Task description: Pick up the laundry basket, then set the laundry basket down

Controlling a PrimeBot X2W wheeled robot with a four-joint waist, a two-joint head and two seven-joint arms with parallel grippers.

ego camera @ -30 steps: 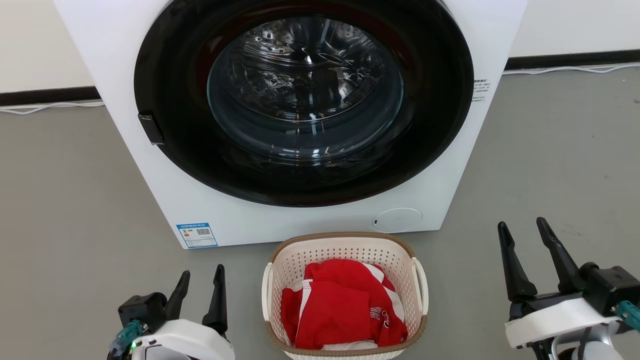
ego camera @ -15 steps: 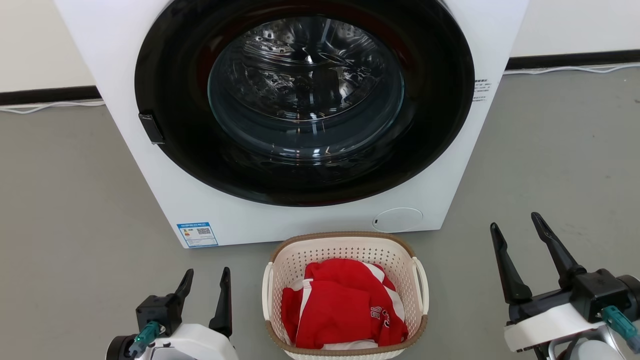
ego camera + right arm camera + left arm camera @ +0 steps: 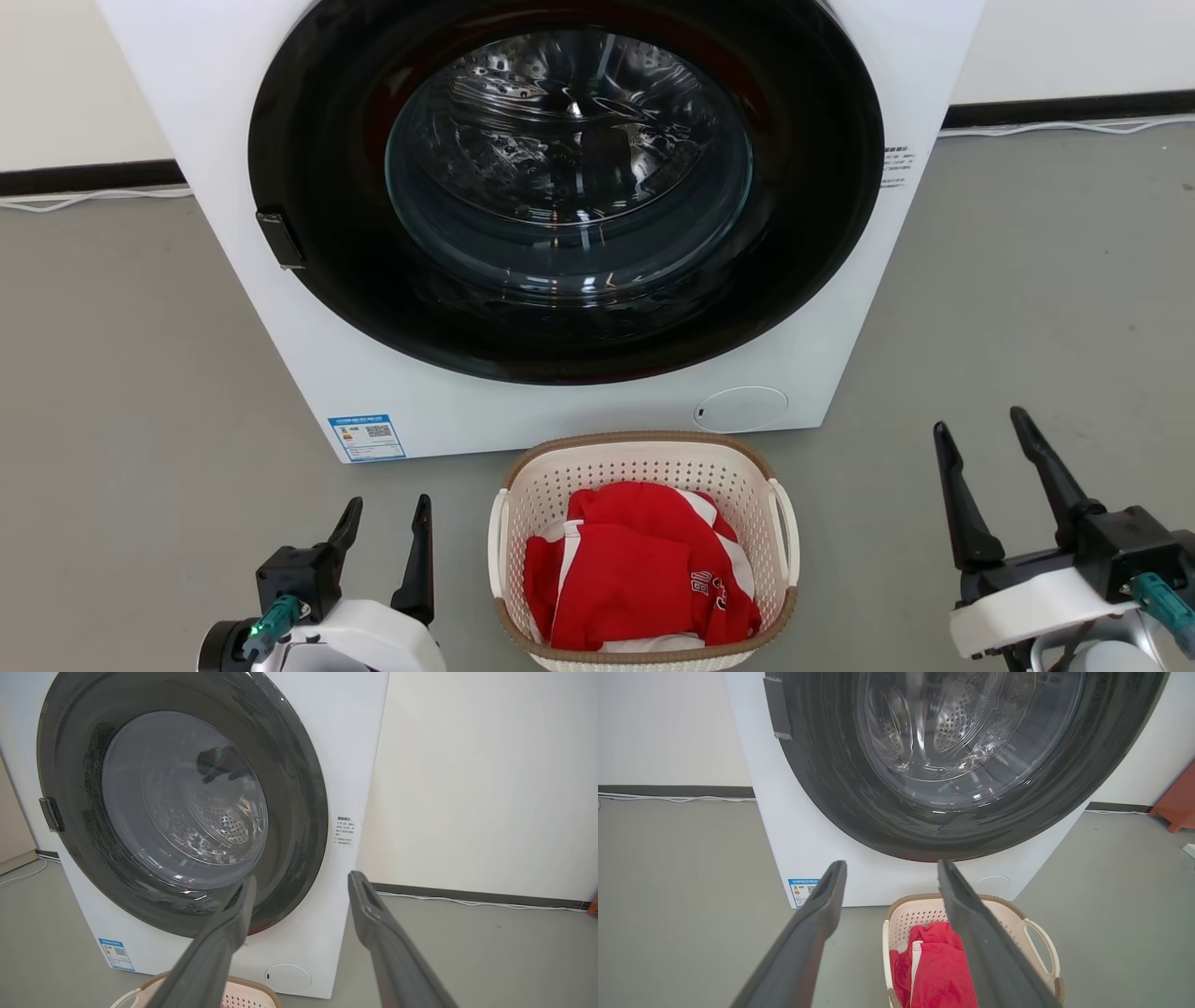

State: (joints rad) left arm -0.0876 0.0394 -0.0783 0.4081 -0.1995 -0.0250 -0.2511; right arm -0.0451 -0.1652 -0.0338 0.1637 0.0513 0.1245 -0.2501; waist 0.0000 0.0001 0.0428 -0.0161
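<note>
The laundry basket (image 3: 644, 441) is small, cream-white and perforated, with a brown rim. It stands on the grey floor just in front of the washer and holds a red and white garment (image 3: 635, 569). My left gripper (image 3: 389, 504) hovers open to the basket's left, a short gap from its white side handle (image 3: 498, 551). My right gripper (image 3: 978, 420) is open well off to the basket's right. In the left wrist view the open gripper (image 3: 892, 863) looks toward the washer, with the basket (image 3: 915, 914) low between and right of the fingers. The right wrist view has its gripper (image 3: 303, 876) open, with the basket's rim (image 3: 254, 983) at the lower left.
A white front-loading washer (image 3: 560, 415) with a shut dark glass door (image 3: 569, 168) rises directly behind the basket. White cables (image 3: 93, 198) run along the baseboard. A red-brown object (image 3: 1176, 807) sits at the far right by the wall. Grey floor spreads on both sides.
My left gripper has shifted a little to the right, nearer the basket. The right gripper drifted slightly right. The basket has not moved.
</note>
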